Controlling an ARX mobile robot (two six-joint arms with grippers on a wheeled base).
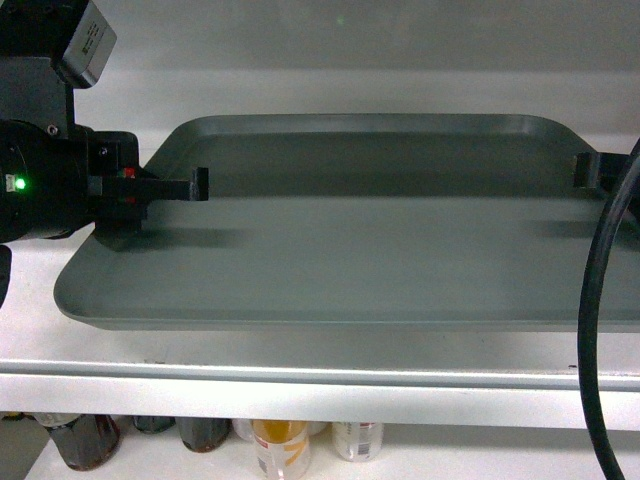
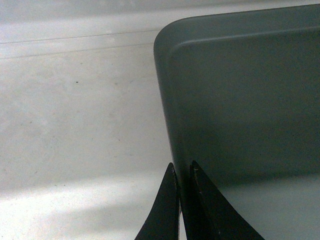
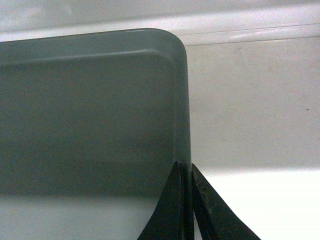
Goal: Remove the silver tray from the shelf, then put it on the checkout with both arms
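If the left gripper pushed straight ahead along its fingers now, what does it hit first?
Probably nothing soon: the left gripper is shut on the grey-green tray rim, and ahead runs rim, then the tray's corner, then shelf. Depth is unclear.

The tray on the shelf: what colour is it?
The tray is plain matte grey-green, seen best in the head view.

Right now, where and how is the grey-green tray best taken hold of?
By its raised rim on the two short ends, one pincer from each side. The grey-green tray is wide and flat, so only the thin rim fits between fingers. The left pincer and right pincer already straddle those edges.
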